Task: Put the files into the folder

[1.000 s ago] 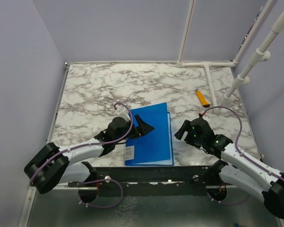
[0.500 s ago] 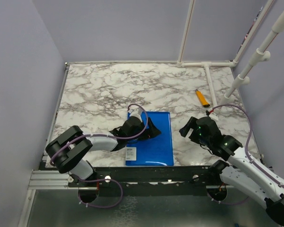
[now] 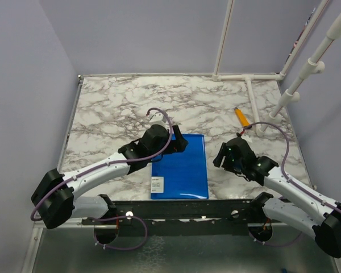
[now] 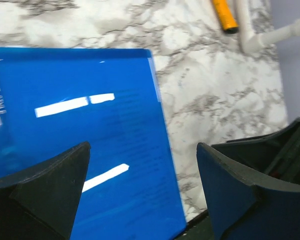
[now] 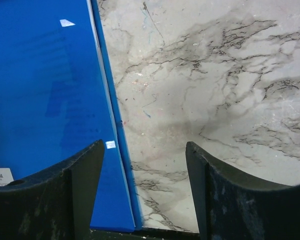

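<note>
The blue folder (image 3: pixel 182 168) lies shut and flat on the marble table near its front edge, white label at its near left corner. It fills the left of the left wrist view (image 4: pixel 80 140) and of the right wrist view (image 5: pixel 45 100). The files show only as faint text through the cover and a thin white edge (image 5: pixel 102 85) along the folder's right side. My left gripper (image 3: pixel 181 142) is open above the folder's far left corner. My right gripper (image 3: pixel 220 156) is open and empty, just right of the folder's right edge.
An orange marker (image 3: pixel 242 117) lies at the back right, also in the left wrist view (image 4: pixel 225 14). White pipes (image 3: pixel 254 102) run along the back and right of the table. The black front rail (image 3: pixel 176 209) borders the near edge.
The folder cover has come down flat. My left gripper has lifted off it and drawn back to the far left corner. My right gripper has stayed near the folder's right edge.
</note>
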You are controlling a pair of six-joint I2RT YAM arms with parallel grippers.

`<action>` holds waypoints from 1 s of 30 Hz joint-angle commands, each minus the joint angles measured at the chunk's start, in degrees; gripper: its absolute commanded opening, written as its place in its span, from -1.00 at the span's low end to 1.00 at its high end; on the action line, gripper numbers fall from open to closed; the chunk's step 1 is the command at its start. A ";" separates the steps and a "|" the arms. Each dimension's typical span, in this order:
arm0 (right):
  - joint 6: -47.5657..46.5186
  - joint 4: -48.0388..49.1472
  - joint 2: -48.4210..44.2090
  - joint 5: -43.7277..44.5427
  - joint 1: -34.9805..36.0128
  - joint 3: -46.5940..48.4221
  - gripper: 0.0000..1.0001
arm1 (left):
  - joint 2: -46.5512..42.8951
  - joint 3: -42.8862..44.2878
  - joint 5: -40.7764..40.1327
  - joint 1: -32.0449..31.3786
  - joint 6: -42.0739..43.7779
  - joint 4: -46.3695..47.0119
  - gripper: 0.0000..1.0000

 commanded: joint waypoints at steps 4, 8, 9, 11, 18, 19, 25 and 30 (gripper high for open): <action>-2.98 1.66 4.40 2.72 0.11 2.89 0.15 | -4.57 -1.64 -13.03 0.97 1.29 -17.89 0.53; -3.71 3.47 6.73 2.10 0.11 3.42 -0.15 | -8.11 -5.22 -14.67 2.76 -0.31 -19.22 0.27; -3.75 4.17 7.33 1.54 0.11 3.34 -0.25 | -8.99 -6.43 -14.72 3.44 -0.62 -19.49 0.17; -3.76 5.35 8.64 0.56 0.11 3.29 -0.46 | -10.61 -7.96 -14.30 4.90 -1.13 -20.03 -0.04; -4.02 8.14 14.19 -0.39 0.11 4.06 -0.99 | -13.25 -12.76 -9.36 10.96 -1.37 -20.05 -0.93; -4.09 8.89 14.74 -0.97 0.11 4.04 -0.99 | -13.09 -13.34 -8.88 11.47 -1.37 -19.85 -1.00; -3.50 13.07 17.61 -4.23 0.11 3.39 0.12 | -10.00 -15.84 -6.29 12.74 -1.46 -16.70 -1.00; -2.83 16.76 19.95 -7.70 0.11 2.59 0.28 | -5.57 -17.10 -4.41 12.81 -1.80 -13.59 -1.00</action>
